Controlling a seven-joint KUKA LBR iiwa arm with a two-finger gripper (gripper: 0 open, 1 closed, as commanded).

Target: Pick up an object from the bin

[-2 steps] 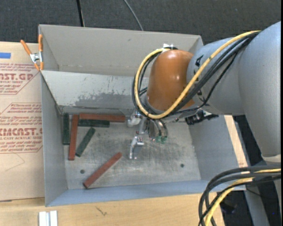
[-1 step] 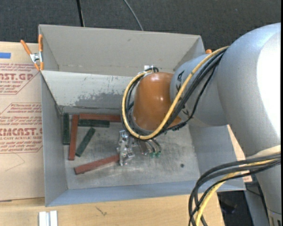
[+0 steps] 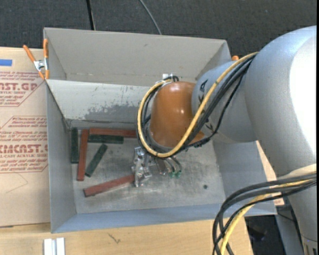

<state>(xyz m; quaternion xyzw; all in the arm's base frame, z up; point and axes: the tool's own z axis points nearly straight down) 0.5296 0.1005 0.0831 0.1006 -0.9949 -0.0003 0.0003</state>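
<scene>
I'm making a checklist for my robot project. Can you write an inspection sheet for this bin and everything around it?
surface: grey bin with a scuffed floor.
job's things: red stick lying flat near the front, with the gripper at its right end.
clutter: two more red sticks and three dark green sticks, bunched at the left and back.
grippers: gripper low in the bin, below the arm's orange cover.
cables: yellow and black cables loop round the orange cover; more run at the lower right.
surroundings: dark floor behind the bin.
</scene>
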